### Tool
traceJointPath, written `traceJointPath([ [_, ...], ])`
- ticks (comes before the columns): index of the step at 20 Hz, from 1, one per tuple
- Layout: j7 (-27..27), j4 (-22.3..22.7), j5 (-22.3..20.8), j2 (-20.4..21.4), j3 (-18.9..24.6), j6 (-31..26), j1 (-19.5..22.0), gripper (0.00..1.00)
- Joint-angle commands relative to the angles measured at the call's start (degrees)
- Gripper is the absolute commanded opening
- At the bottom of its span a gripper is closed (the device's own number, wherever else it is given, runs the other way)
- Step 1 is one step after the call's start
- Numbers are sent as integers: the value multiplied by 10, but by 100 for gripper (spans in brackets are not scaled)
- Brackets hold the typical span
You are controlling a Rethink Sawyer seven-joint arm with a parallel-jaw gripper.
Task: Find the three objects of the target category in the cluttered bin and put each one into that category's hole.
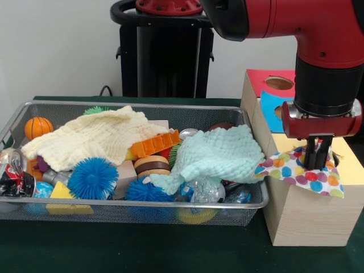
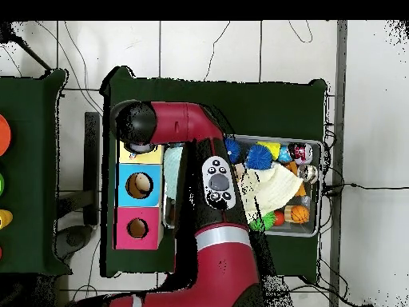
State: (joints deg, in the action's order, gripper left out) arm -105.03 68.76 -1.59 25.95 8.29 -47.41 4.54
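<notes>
On the yellow top face of the pale wooden box (image 1: 310, 213) at the right of the front view, a thin white fabric cloth printed with multicoloured polka dots (image 1: 298, 172) lies spread and rumpled, one corner hanging over the box's left edge towards the long, shallow silver wire-mesh bin (image 1: 34, 210) just beside it. The dots are orange, blue, yellow, green, pink and purple, and the fabric covers most of the round cutout hole (image 1: 335, 160), of which only a dark sliver shows at the right of the pincer. The black pincer (image 1: 317, 160) of the red and black arm (image 1: 327, 54) stands upright on the cloth, its fingers narrow and close together with the fabric bunched up around them; it seems to pinch the cloth, though the tips are hidden in the folds. Behind this box stand a blue-faced box (image 1: 270, 108) and a red-faced box (image 1: 267, 82), each with its own round cutout. Inside the bin, a pale yellow knitted cloth (image 1: 91, 139) drapes over the left half and a mint-green knitted cloth (image 1: 213, 156) over the right; between and under them lie a spiky blue rubber ball (image 1: 92, 178), an orange toothed plastic block (image 1: 154, 144) and a small orange basketball (image 1: 37, 127). Everything rests on a table covered in dark green cloth (image 1: 142, 250). In the overhead view the arm hides part of the yellow-faced box.
</notes>
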Motion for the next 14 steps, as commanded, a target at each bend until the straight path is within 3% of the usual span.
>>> traceJointPath([
  [1, -34, 81, -36, -56, 26, 124, 11, 0],
  [7, -21, 91, -37, -60, 31, 132, 18, 0],
  [14, -22, 92, -47, -67, 35, 185, 20, 0],
])
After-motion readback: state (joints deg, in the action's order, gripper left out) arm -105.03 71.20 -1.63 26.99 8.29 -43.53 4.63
